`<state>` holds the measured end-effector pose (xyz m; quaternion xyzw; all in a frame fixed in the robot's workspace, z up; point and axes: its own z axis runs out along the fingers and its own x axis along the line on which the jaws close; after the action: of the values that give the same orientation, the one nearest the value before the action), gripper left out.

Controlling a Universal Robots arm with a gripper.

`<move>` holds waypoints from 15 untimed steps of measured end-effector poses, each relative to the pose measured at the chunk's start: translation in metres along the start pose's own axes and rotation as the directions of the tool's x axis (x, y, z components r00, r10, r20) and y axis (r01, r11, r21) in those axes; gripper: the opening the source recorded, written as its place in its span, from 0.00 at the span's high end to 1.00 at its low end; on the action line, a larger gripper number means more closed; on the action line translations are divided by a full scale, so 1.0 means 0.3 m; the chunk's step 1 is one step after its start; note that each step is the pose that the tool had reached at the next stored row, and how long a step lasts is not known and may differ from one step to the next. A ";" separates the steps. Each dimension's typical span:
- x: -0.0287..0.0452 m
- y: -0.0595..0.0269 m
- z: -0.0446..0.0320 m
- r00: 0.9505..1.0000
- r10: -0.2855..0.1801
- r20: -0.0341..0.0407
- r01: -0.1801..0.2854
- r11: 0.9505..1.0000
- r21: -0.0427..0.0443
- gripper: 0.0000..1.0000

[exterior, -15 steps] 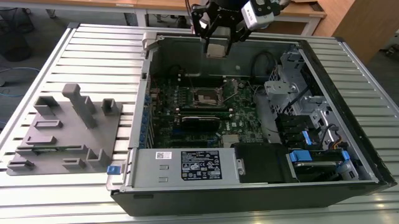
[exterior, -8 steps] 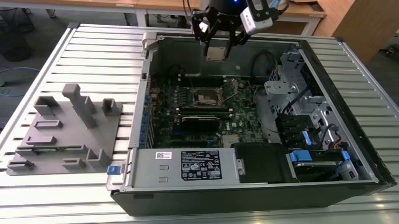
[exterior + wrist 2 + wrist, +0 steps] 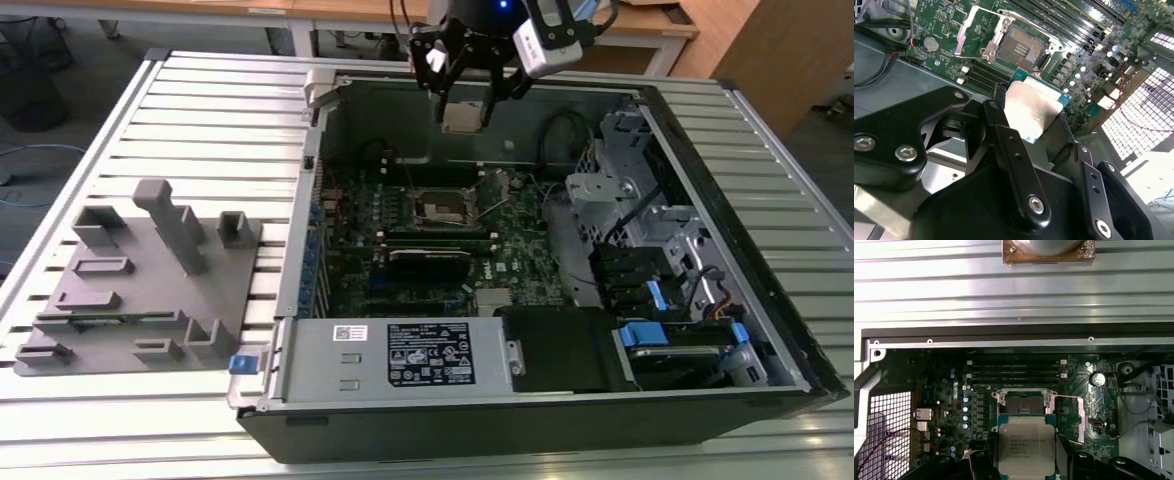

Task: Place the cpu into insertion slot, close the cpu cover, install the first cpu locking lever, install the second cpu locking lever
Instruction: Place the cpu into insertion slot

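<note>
Carrying is the step in hand: the black two-fingered gripper [image 3: 463, 110] is clamped on the small flat square cpu with a pale silvery metal top [image 3: 1026, 449]. It is held aloft inside the open black computer case [image 3: 534, 428], apart from the square dark, shiny-rimmed insertion slot [image 3: 1020, 403]. Judgement: seating calls for squaring the chip over the socket and lowering it level. The cpu's lid appears clean, with a green border.

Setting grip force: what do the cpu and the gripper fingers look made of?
cpu: pale satin metal lid, dully reflective, on a thin green board, likely laminate. fingers clamping it: smooth semi-matte black links with bolt heads; coated metal or hard plastic, can't tell.
</note>
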<state>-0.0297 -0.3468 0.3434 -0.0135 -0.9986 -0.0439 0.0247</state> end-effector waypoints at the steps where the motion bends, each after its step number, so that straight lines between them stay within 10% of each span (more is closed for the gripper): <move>1: 0.000 0.000 0.000 1.000 0.000 0.000 0.000 1.000 0.000 0.46; 15: -0.001 -0.001 0.014 1.000 0.000 0.000 0.000 1.000 0.001 0.46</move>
<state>-0.0297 -0.3469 0.3390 -0.0135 -0.9987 -0.0436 0.0245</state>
